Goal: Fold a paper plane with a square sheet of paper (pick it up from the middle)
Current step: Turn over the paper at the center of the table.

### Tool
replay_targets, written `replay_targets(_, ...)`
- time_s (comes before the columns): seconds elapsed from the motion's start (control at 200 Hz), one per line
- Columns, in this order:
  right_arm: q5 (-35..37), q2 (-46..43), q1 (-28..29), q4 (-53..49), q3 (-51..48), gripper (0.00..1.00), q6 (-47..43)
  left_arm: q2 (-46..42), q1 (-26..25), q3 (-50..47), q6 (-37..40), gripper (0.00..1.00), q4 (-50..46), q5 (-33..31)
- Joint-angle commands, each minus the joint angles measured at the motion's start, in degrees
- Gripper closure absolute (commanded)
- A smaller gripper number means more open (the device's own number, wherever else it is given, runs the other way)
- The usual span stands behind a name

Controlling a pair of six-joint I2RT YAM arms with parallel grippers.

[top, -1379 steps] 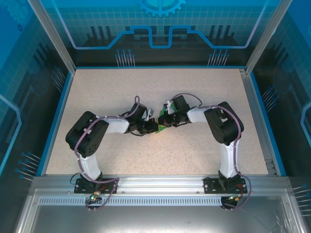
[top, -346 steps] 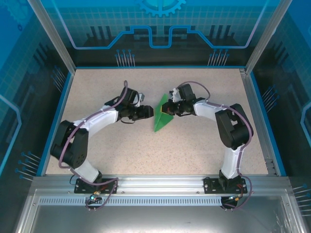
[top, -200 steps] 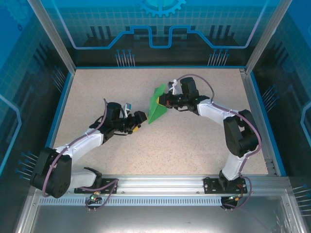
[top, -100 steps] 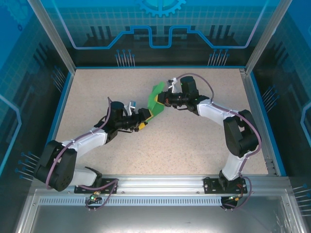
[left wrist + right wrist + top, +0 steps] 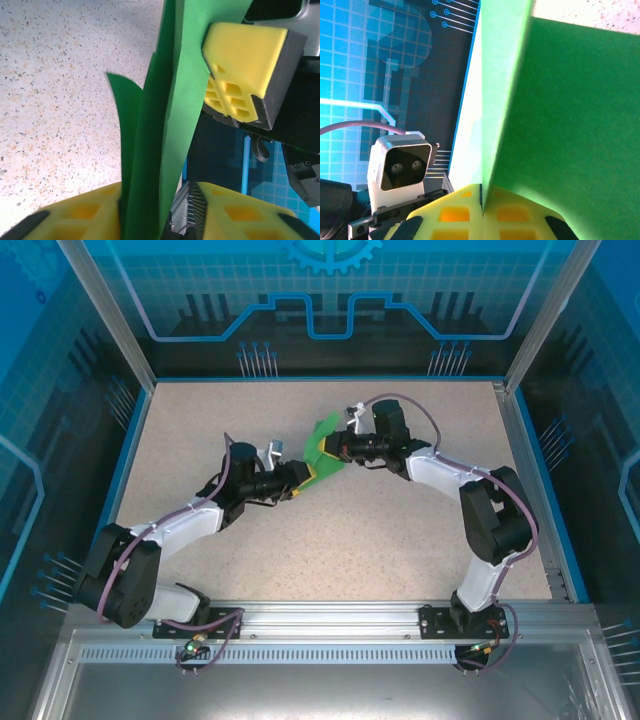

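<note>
Green creased paper plane (image 5: 322, 438) is hanging above the speckled tabletop (image 5: 400, 540), its layers fanning apart; right pincer (image 5: 482, 197) is clamping one end, left pincer (image 5: 160, 215) is straddling the other, jaws apart.

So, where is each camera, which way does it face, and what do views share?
Top external: above and behind the bases, looking down on the table; left arm and right arm meet at the green paper.
Left wrist: on that wrist, looks along its own yellow pads, jaws either side of the paper, toward the right arm's pad.
Right wrist: on that wrist, looks along its own shut jaws, paper rising from them, toward the left wrist camera.
Shared: all three see the paper; the wrist views face each other.
</note>
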Motion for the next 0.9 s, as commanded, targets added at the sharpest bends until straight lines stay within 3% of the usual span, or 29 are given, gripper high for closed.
replay_targets(0.0,-1.42,-1.03,-0.51,1.85,-0.73,1.00,0.79,-0.76,-0.48,1.71,2.72,0.68,-2.90,0.41)
replay_targets(0.145,-1.40,-0.25,-0.91,2.25,-0.98,1.00,0.83,-1.73,-0.47,2.53,4.72,0.71,-6.05,-0.12)
replay_targets(0.44,-2.03,1.75,-1.03,4.22,-1.26,1.00,1.52,-2.38,-0.48,4.53,7.92,0.89,-10.69,-0.80)
replay_targets(0.565,-1.94,2.26,-1.09,4.31,-1.18,1.00,1.35,-2.30,-0.39,5.82,10.12,0.93,-13.57,-1.25)
replay_targets(0.795,-1.08,2.32,-2.66,3.85,-2.11,0.73,0.92,-0.95,-0.17,11.96,20.48,0.94,-27.62,-3.92)
replay_targets(0.895,0.71,0.95,-4.18,-0.60,-3.14,0.65,-2.45,0.05,-0.26,17.95,29.75,0.95,-40.61,-10.87)
